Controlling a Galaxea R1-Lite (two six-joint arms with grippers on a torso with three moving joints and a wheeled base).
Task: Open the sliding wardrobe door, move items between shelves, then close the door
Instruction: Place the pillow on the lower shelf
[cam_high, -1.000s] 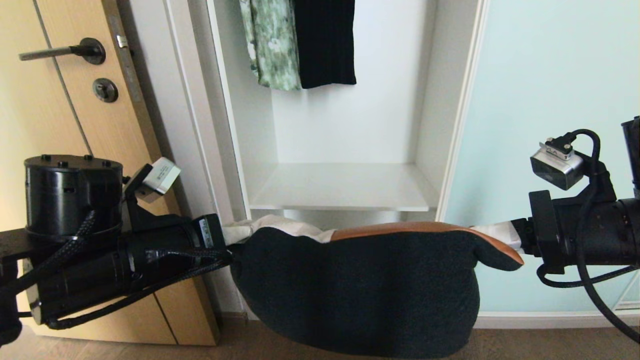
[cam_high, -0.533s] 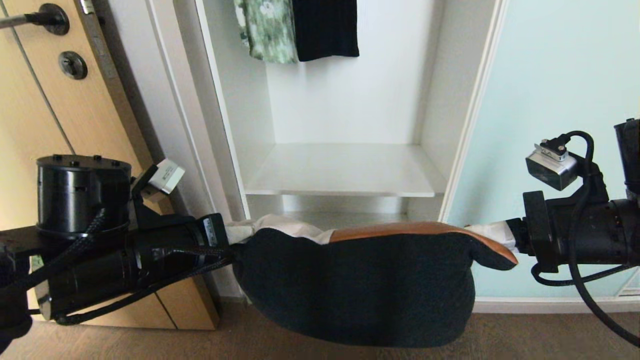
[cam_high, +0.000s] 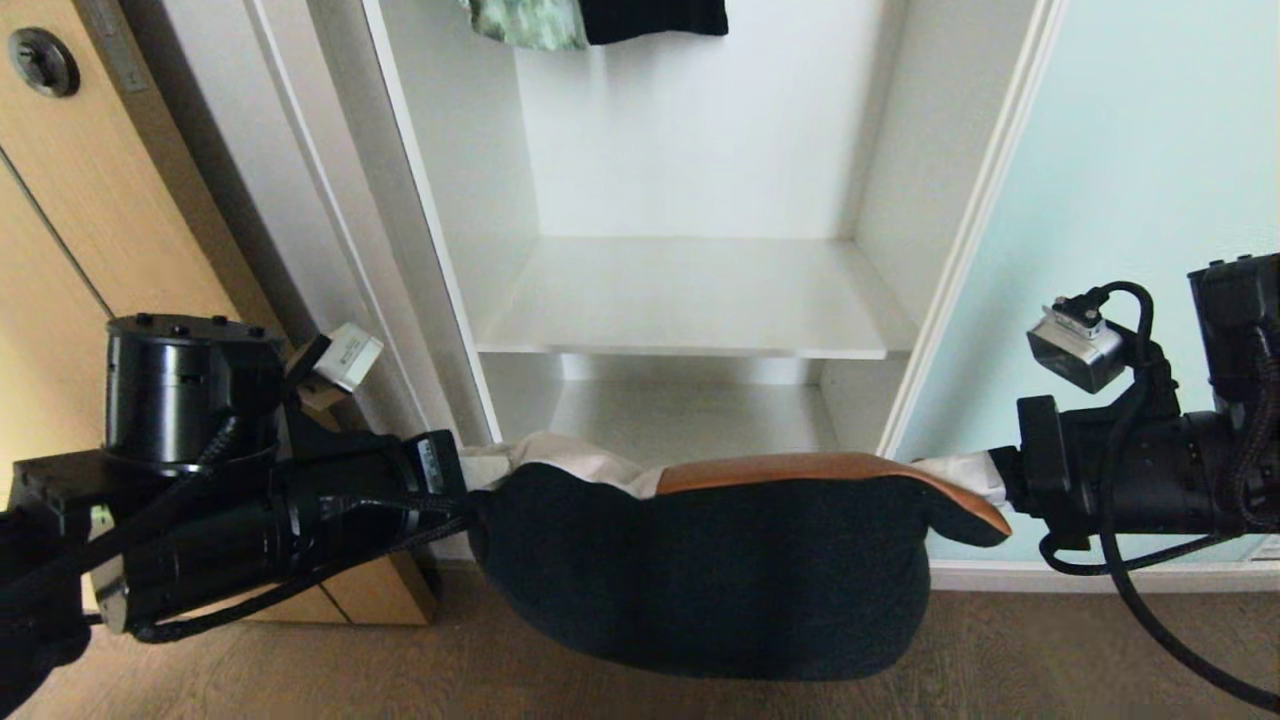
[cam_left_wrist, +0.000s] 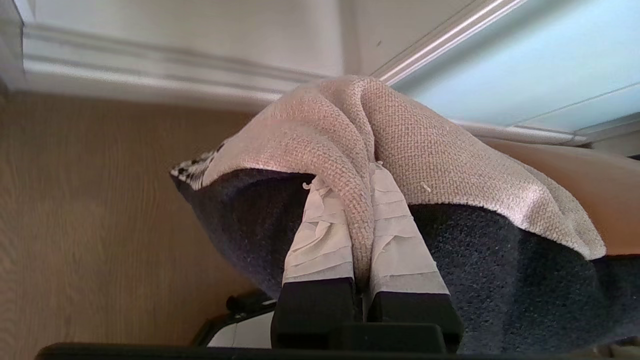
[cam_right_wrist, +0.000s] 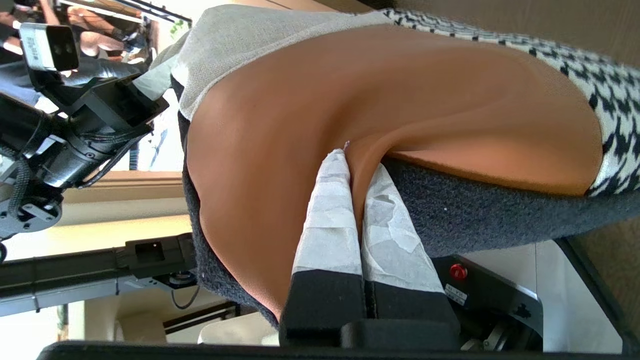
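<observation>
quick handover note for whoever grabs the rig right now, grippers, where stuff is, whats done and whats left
Left gripper: shut on the cushion's off-white corner.
Right gripper: shut on its rust-orange corner.
Cushion hangs between both arms, black back toward the head camera, in front of the open wardrobe and off the floor.
Sliding door is slid aside to the right. Upper shelf and lower shelf both show bare.
Done: door opened, cushion picked up.
Left: set the cushion on a shelf, release, close the door.

Black arms (cam_high: 260, 525) with braided cables, silver wrist cameras (cam_high: 1065, 345), white-taped fingers (cam_left_wrist: 320, 235).
</observation>
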